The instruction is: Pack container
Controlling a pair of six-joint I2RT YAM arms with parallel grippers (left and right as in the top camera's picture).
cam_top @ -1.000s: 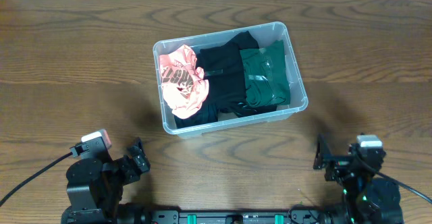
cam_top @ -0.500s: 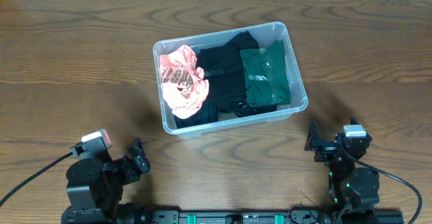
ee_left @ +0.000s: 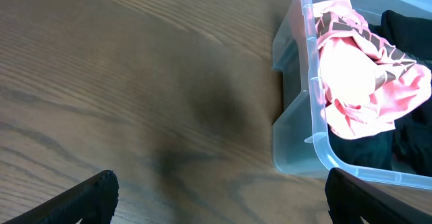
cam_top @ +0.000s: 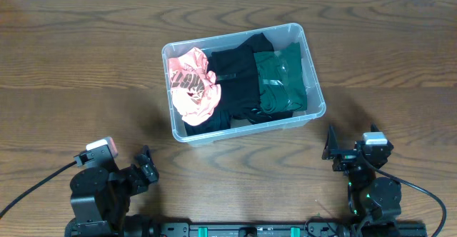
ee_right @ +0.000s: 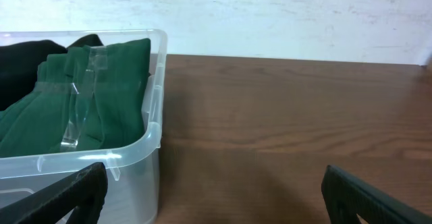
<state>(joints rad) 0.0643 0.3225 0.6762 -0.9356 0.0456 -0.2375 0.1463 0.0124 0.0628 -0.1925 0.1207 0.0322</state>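
Note:
The clear plastic container stands mid-table, at a slight angle. Inside lie a pink garment at the left, a black one in the middle and a folded green one at the right. My left gripper rests open near the table's front left, apart from the tub; its wrist view shows the container's corner and the pink garment. My right gripper is open at the front right, just below the tub's right corner, with the green garment visible. Both hold nothing.
Dark wood table stretches all round the tub. A white wall runs behind the far table edge. Black cables trail from both wrist cameras.
The right arm shifted a little left and toward the container, then held still. The left arm and the container's contents have not moved.

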